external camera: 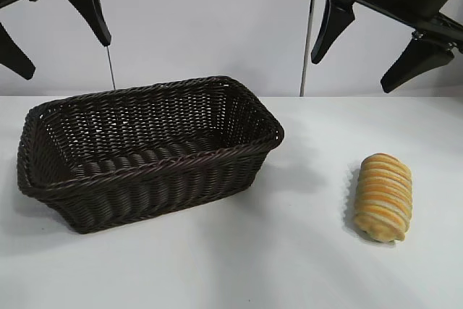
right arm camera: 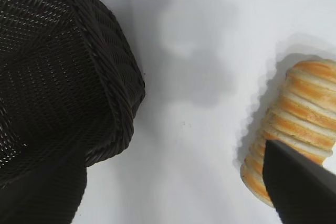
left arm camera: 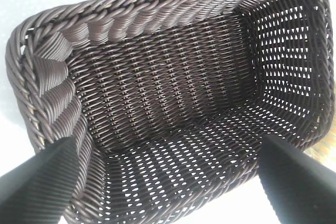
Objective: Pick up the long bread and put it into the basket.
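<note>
The long bread [external camera: 383,196], a golden-yellow ridged loaf, lies on the white table at the right; it also shows in the right wrist view [right arm camera: 294,124]. The dark brown wicker basket [external camera: 43,179] stands at the left, empty; its inside fills the left wrist view [left arm camera: 157,19]. My right gripper [external camera: 354,63] hangs open high above the table, up and a little left of the bread. My left gripper [external camera: 58,48] hangs open high above the basket's left part. Both are empty.
The white table [external camera: 289,251] runs to the front and right edges. A thin upright rod [external camera: 309,34] stands behind the table at the back, near the right arm. A bare strip of table lies between basket and bread [right arm camera: 199,145].
</note>
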Robot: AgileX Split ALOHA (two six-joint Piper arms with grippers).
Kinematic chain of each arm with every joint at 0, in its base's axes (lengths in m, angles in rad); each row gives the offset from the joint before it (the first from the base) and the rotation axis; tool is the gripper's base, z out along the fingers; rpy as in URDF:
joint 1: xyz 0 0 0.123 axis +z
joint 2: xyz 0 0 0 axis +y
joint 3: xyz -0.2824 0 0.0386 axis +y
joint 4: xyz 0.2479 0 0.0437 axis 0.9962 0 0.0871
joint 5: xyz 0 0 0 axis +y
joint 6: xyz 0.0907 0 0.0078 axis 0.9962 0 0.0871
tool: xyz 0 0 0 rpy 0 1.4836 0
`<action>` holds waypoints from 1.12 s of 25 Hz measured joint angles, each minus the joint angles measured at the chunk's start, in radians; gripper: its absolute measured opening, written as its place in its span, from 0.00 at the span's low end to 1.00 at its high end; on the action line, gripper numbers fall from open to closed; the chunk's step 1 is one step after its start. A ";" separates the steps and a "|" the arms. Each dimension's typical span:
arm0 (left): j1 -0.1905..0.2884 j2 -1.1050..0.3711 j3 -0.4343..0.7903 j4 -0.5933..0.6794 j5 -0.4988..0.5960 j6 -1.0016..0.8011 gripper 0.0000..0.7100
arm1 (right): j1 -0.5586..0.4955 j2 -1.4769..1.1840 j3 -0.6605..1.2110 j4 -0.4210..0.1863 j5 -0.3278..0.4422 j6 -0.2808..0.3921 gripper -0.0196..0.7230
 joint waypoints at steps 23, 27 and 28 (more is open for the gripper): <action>0.000 0.000 0.000 0.000 -0.005 0.000 0.94 | 0.000 0.000 0.000 0.002 0.000 0.000 0.91; 0.000 0.000 0.000 0.000 -0.030 0.000 0.94 | 0.000 0.000 0.000 0.002 0.000 0.000 0.91; 0.000 0.000 0.000 0.000 -0.022 0.000 0.94 | 0.000 0.000 0.000 0.002 0.000 0.000 0.91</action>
